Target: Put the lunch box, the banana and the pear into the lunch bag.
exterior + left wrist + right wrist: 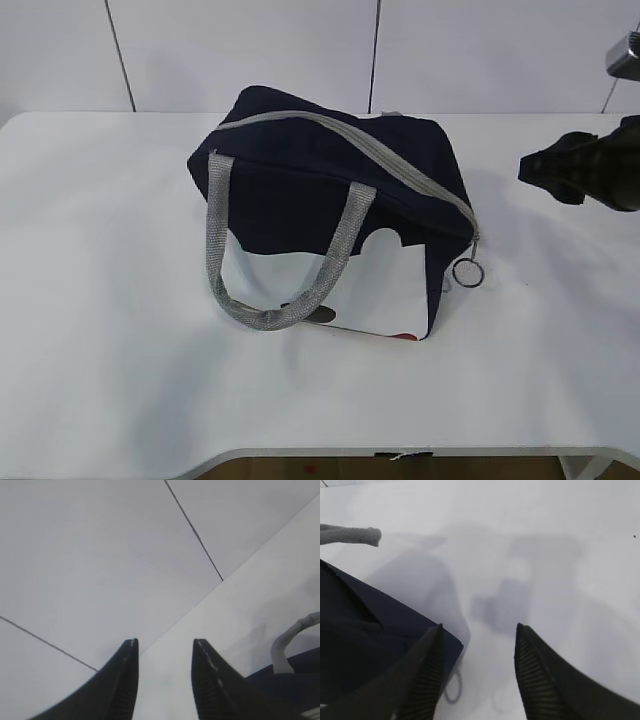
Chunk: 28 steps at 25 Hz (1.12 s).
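The navy-blue lunch bag (330, 190) with white lower panels stands in the middle of the white table, its grey zipper shut and the ring pull (468, 272) hanging at its right corner. A grey webbing handle (270, 300) droops over its front. The lunch box, banana and pear are out of view. My right gripper (545, 168) hovers open and empty to the right of the bag; in the right wrist view (477, 630) the bag's corner (370, 645) and ring pull (454, 687) lie under its left finger. My left gripper (164, 642) is open and empty, with the bag's edge (295, 680) at lower right.
The white table (100, 300) spreads around the bag, with its front edge (300, 452) near the bottom of the exterior view. A white panelled wall (250, 50) stands behind it. The left arm does not show in the exterior view.
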Each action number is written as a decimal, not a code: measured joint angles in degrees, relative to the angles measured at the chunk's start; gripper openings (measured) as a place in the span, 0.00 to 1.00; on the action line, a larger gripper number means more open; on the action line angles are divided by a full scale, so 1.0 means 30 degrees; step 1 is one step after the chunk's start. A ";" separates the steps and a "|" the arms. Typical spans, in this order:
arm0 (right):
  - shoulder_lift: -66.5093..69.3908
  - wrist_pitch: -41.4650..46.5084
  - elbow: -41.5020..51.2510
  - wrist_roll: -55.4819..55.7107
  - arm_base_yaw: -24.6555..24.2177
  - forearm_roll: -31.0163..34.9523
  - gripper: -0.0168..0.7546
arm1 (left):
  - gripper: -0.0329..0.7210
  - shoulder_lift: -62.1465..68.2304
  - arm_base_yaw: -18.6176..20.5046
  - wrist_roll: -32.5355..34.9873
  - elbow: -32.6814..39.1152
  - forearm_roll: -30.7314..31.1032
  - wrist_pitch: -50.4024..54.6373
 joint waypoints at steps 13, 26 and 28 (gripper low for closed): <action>-0.1929 0.1515 0.0000 0.1295 -0.0006 -0.0278 0.51 | 0.43 -0.4405 0.0031 -0.0037 0.0000 -0.0531 0.3614; -0.6967 0.0530 0.0000 0.2104 -0.0006 -0.1210 0.51 | 0.43 -0.7680 0.0031 -0.0037 0.0000 -0.0178 0.6951; -0.7721 0.0062 0.0000 0.2104 -0.0006 -0.1504 0.51 | 0.43 -0.8169 0.0031 -0.0037 0.0000 -0.0141 0.7551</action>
